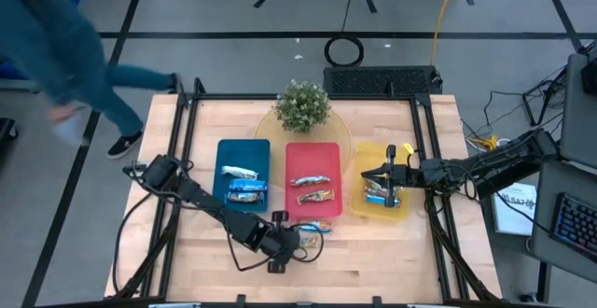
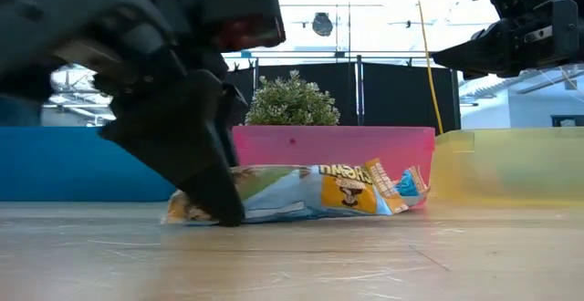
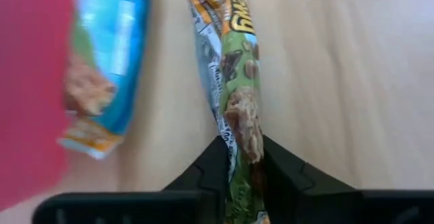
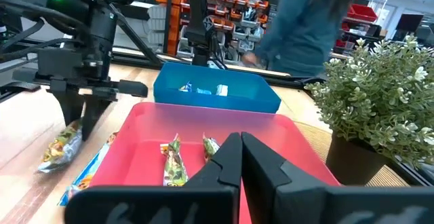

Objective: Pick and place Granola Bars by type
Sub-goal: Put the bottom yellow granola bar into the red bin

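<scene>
The left hand [image 1: 287,244] sat low on the desk [image 1: 373,261], just in front of the red tray [image 1: 313,149], clenched around one end of a green-and-brown granola bar [image 3: 239,108], whose wrapper ran out from between the two dark fingers [image 3: 207,173] and lay along the wood. Just beside it, between that bar and the red tray's front wall, lay a blue-wrapped granola bar [image 3: 112,54] flat on the desk; in the low view the loose wrappers [image 2: 338,192] showed as a crinkled heap touching the tray's pink wall [image 2: 333,146]. Inside the red tray lay two bars [image 1: 312,189], one behind the other. On the left side of the red tray stood the blue tray [image 1: 224,154], holding three bars [image 1: 244,183] of its own, a paler one behind two bluer ones. On the right side of the red tray stood the yellow tray [image 1: 403,210], with a blue-wrapped bar [image 1: 376,192] in it; the right hand [image 1: 392,173] hung above that tray, its fingers [image 4: 224,166] pressed together on nothing. Behind the red tray, at the far edge of the desk, stood a small potted plant [image 1: 302,105]. Beyond the desk on the blue tray's side, a person [image 1: 56,56] in blue clothes stood on the floor.
</scene>
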You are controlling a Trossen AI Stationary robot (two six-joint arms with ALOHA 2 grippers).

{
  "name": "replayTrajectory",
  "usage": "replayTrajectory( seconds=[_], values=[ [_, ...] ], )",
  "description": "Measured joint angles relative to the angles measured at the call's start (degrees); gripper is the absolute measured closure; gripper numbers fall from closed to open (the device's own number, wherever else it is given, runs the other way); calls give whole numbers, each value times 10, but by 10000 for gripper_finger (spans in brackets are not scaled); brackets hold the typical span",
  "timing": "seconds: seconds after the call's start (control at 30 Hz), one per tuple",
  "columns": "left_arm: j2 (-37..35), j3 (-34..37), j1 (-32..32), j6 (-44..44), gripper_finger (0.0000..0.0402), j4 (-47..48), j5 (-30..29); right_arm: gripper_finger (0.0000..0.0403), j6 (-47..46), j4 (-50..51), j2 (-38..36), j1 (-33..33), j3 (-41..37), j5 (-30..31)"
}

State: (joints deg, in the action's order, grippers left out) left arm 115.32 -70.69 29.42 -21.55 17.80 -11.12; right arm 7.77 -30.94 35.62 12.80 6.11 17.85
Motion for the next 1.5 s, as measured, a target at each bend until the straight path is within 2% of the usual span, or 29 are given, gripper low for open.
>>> replayTrajectory(
  seconds=[0.1, 0.2, 0.3, 0.4, 0.5, 0.6, 0.67, 0.77, 0.9, 1.0, 1.1, 1.2, 1.37, 1.5],
  values=[
    [-14, 2, 6, 32, 341, 13, 12, 403, 0, 0, 0, 0, 0, 0],
    [-39, 3, 14, 59, 332, 26, 5, 403, 0, -1, 0, 0, 0, 0],
    [-78, 2, 27, 101, 333, 36, -31, 403, 0, 2, 0, 0, 0, 0],
    [-118, 2, 42, 150, 351, 51, -84, 403, 0, 0, 2, 0, 0, 0],
    [-179, 27, 55, 190, 353, 36, -121, 403, 0, 0, 3, 0, 0, 0],
    [-247, 85, 60, 206, 355, 10, -145, 403, 0, -1, 5, 0, 0, 0],
    [-300, 138, 58, 192, 356, 18, -173, 403, 0, 2, 5, 0, 0, 0],
    [-386, 228, 46, 167, 350, -20, -197, 403, 0, 1, 5, 0, 0, 0],
    [-492, 333, 13, 167, 359, -119, -198, 403, 0, -1, 5, 0, 0, 0],
    [-540, 376, -29, 140, 359, -160, -236, 403, 0, -3, 5, 0, 0, 0],
    [-549, 377, -82, 126, 360, -161, -233, 403, 0, -5, 4, 0, 0, 0],
    [-529, 357, -137, 152, 360, -159, -171, 403, 0, -5, 4, 0, 0, 0],
    [-447, 288, -216, 198, 361, -161, -91, 403, 0, -5, 5, 0, 0, 0],
    [-349, 215, -241, 228, 362, -160, -52, 403, 0, -4, 5, 0, 0, 0]
  ],
)
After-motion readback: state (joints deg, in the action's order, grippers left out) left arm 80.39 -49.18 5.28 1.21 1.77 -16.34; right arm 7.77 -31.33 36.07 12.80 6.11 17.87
